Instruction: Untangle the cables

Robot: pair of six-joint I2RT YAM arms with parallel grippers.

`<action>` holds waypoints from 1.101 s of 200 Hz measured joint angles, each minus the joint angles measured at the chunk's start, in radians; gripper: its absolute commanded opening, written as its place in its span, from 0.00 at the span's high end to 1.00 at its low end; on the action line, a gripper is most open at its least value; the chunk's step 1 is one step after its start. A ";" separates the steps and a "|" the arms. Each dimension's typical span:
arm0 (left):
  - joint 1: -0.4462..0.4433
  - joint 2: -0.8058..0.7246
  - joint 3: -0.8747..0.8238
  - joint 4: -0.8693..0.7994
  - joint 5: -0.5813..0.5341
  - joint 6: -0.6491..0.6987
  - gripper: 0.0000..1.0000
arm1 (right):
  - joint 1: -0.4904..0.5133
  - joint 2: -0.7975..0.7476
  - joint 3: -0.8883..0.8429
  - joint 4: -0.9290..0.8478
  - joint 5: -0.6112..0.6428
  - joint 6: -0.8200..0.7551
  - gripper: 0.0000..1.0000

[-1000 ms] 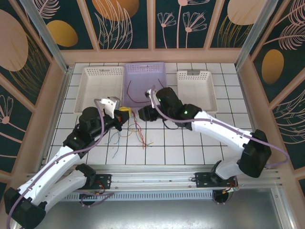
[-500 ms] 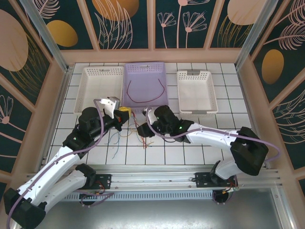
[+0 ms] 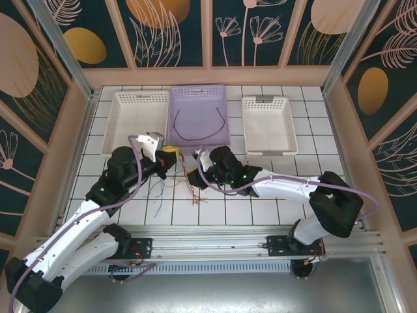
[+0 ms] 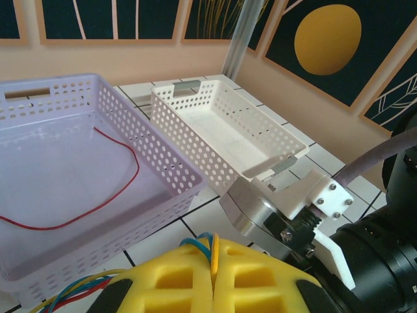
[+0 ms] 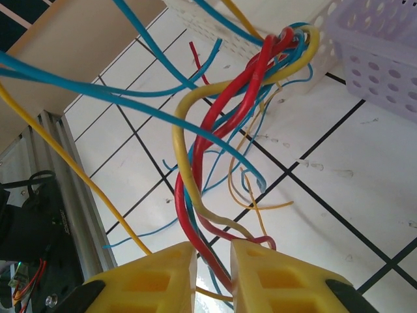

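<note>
On the left of the table, the left gripper [image 3: 170, 156] is pinching its yellow pads tight together on one end of the cables [image 3: 187, 186]. In its wrist view, blue and yellow strands are poking up through the seam between the pads. The tangle of red, yellow and blue is hanging above the white tiles between the two arms, just in front of the purple basket [image 3: 199, 91]. One red wire [image 3: 195, 137] is already lying loose and alone in that basket.

To the right of the tangle, the right gripper [image 5: 214, 261] is working with its jaws drawn narrow. A red strand [image 5: 218, 117] is running down into the slim gap between them, with a yellow one crowding in beside it.

Done well, this step probably means the left arm anchoring the bundle while the right draws the red strand out slowly and low. If the yellow neighbour is caught too, the knot is likely to tighten.
</note>
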 measured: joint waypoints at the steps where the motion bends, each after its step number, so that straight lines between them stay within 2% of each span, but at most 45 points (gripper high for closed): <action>1: 0.000 0.000 0.000 0.000 0.000 0.000 1.00 | 0.000 0.000 0.000 0.001 0.000 -0.003 0.95; 5: 0.000 0.000 0.000 0.000 0.000 0.000 1.00 | 0.000 0.000 -0.002 0.003 -0.001 0.003 1.00; 34: 0.000 -0.003 0.000 -0.001 -0.003 0.000 1.00 | 0.002 -0.013 -0.018 0.008 0.026 0.002 1.00; 60: 0.000 -0.006 0.000 -0.005 -0.019 0.000 1.00 | -0.022 -0.126 -0.087 -0.001 0.094 0.021 1.00; 75: 0.000 -0.011 0.000 -0.008 -0.030 0.001 1.00 | -0.087 -0.230 -0.132 -0.011 0.116 0.051 1.00; 112: 0.000 -0.013 0.000 -0.016 -0.065 0.008 1.00 | -0.323 -0.475 -0.196 -0.076 0.111 0.130 1.00; 137: 0.000 -0.018 0.000 -0.033 -0.106 0.016 1.00 | -0.404 -0.583 -0.198 -0.165 0.084 0.157 1.00; 171: -0.004 -0.039 0.000 -0.046 -0.168 0.019 1.00 | -0.493 -0.678 -0.198 -0.313 0.081 0.172 1.00; 220: -0.005 -0.064 0.002 -0.071 -0.283 0.024 1.00 | -0.690 -0.729 -0.184 -0.483 0.077 0.171 1.00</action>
